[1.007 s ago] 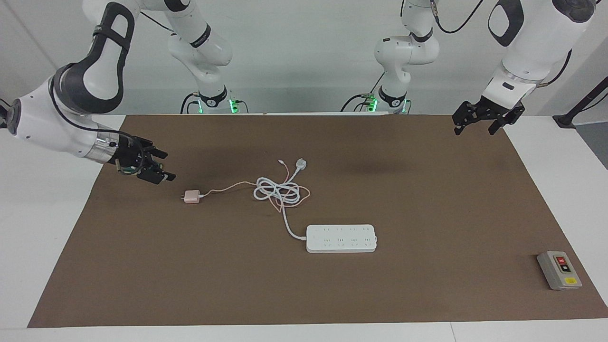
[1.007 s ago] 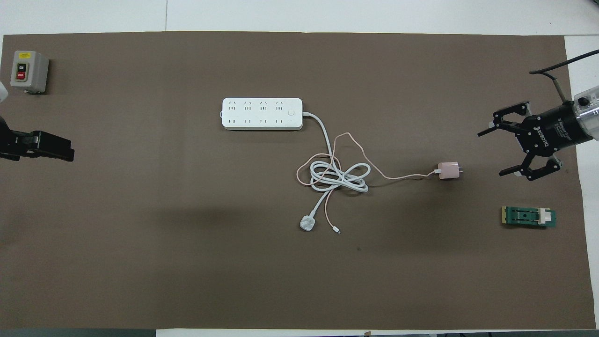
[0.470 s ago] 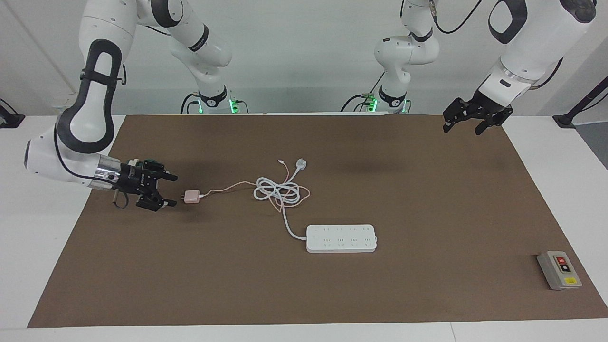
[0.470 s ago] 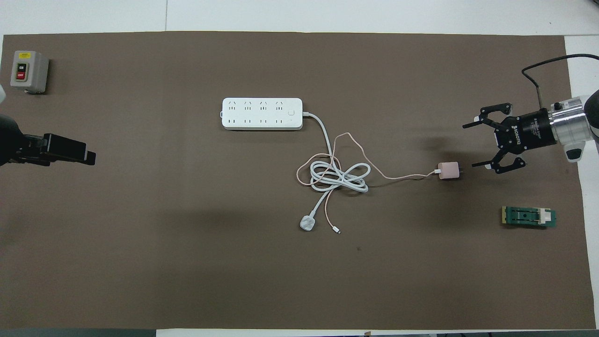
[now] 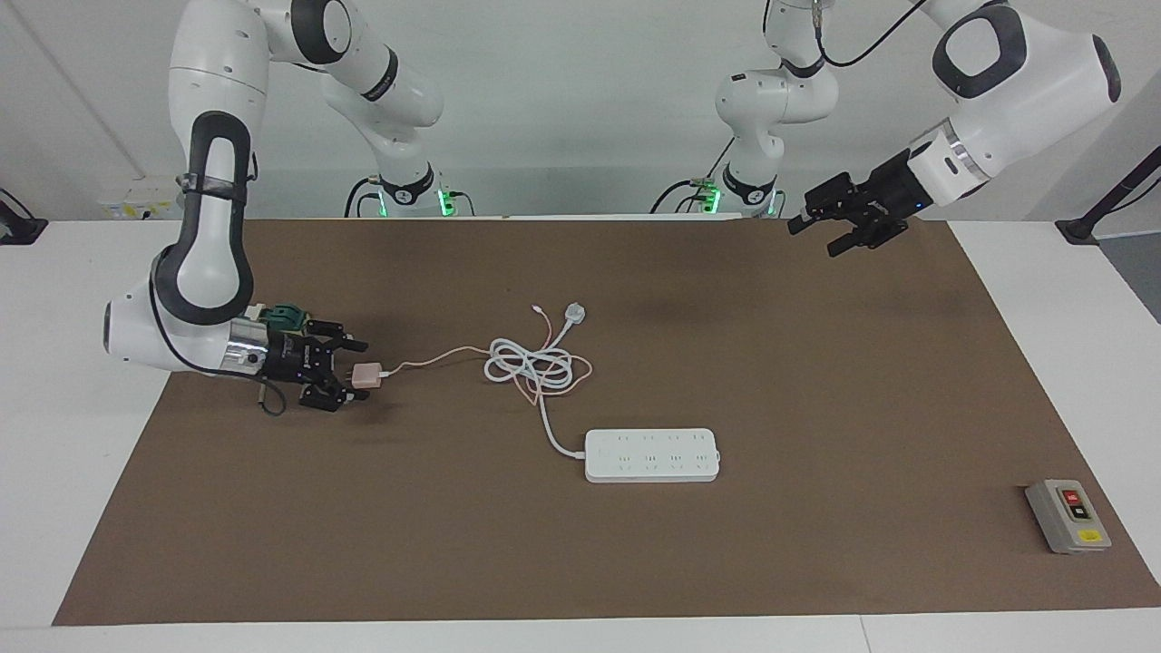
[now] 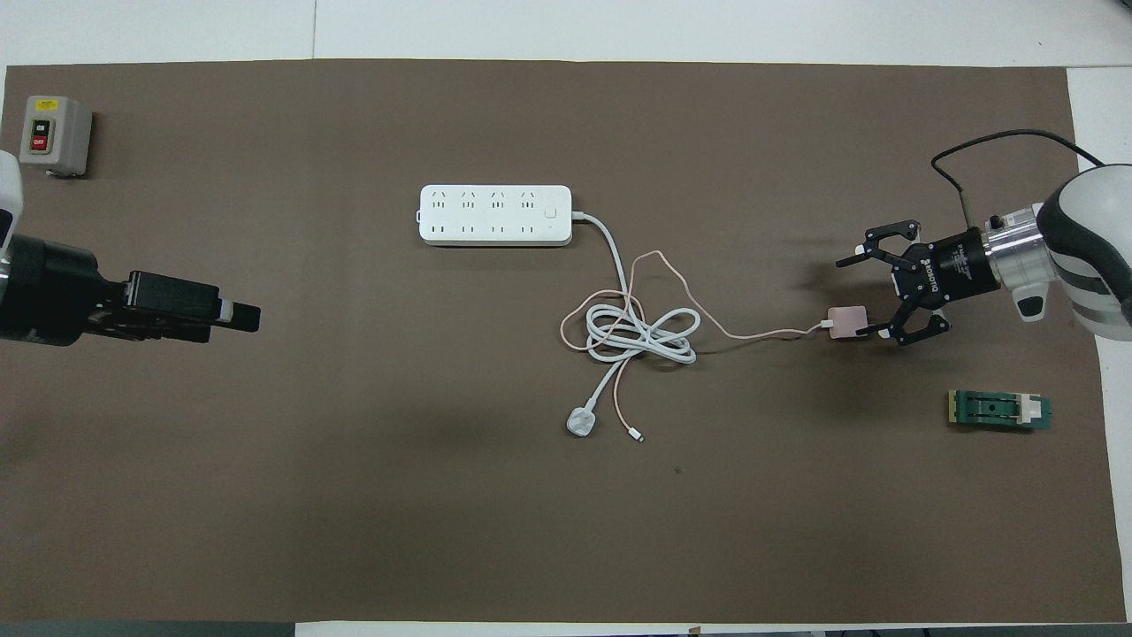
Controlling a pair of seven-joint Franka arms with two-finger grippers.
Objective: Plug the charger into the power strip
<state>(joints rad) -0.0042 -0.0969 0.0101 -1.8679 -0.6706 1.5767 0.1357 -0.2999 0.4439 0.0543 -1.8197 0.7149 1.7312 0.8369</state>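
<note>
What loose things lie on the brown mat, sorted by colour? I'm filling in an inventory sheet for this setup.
White: 1, the power strip with its cord and plug.
Pink: 1, the charger with its thin cable.
Grey: 1, the button box.
Green: 1, the small fixture.
Total: 4
</note>
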